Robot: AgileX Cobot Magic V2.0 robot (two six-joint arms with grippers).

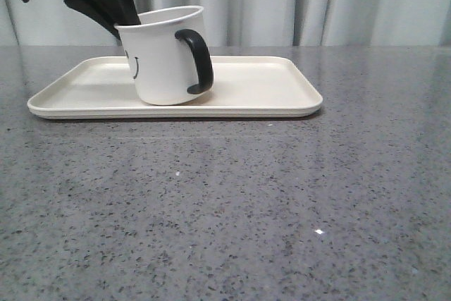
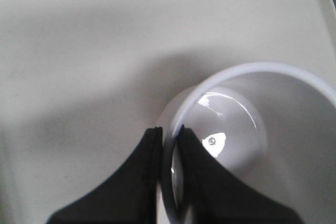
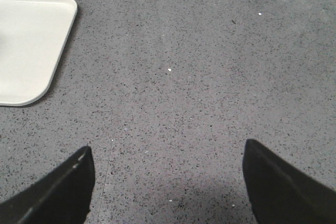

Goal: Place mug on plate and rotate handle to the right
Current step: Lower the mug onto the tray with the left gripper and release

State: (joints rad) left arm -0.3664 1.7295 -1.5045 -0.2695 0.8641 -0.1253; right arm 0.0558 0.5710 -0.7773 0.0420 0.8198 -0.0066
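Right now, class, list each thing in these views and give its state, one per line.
mug: on the plate, tilted, empty.
handle: pointing right.
plate: flat on the table.
left pincer: shut on the mug's rim.
right pincer: open, holding nothing, over the table.

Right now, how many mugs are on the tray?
1. The mug stands on the left half of the tray, slightly tilted, its rim pinched by the left gripper. No other mug is visible.

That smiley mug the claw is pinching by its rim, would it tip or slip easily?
Probably tippy: the mug already leans on the plate, held only at its rim by the left claw. Its glossy wall may slip. It looks rigid and empty, so likely light.
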